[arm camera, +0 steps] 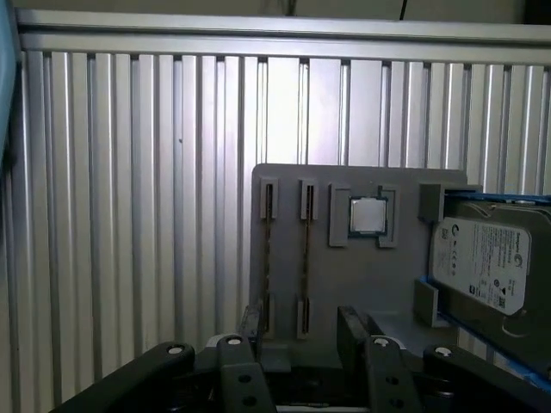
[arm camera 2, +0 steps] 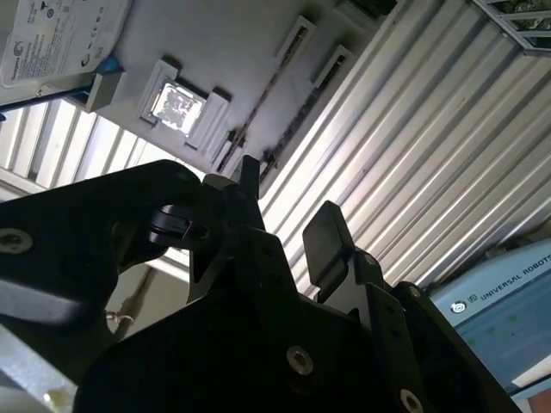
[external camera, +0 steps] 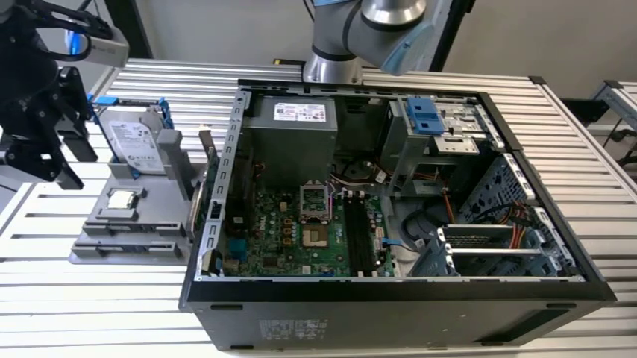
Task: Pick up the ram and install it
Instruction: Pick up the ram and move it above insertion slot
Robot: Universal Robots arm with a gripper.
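Observation:
Two ram sticks stand on edge in the slots of a grey holder (external camera: pixel 130 224) on the exterior view's left, beside the open computer case. In the first wrist view they are thin strips, one ram stick (arm camera: pixel 306 258) between the line of my fingers and a second ram stick (arm camera: pixel 267 245) beside it. The second wrist view shows both ram sticks (arm camera 2: pixel 263 107) beyond my fingertips. My gripper (external camera: pixel 68 153) (arm camera: pixel 300 331) (arm camera 2: pixel 284 211) hangs above the holder, apart from the sticks. It is open and holds nothing.
The holder also carries a silver hard drive (external camera: pixel 134 145) in a blue frame and a small square processor (external camera: pixel 122 198). The open computer case (external camera: pixel 557 246) shows its green motherboard (external camera: pixel 274 231) with black memory slots (external camera: pixel 359 231). A ribbed metal table (external camera: pixel 100 298) lies underneath.

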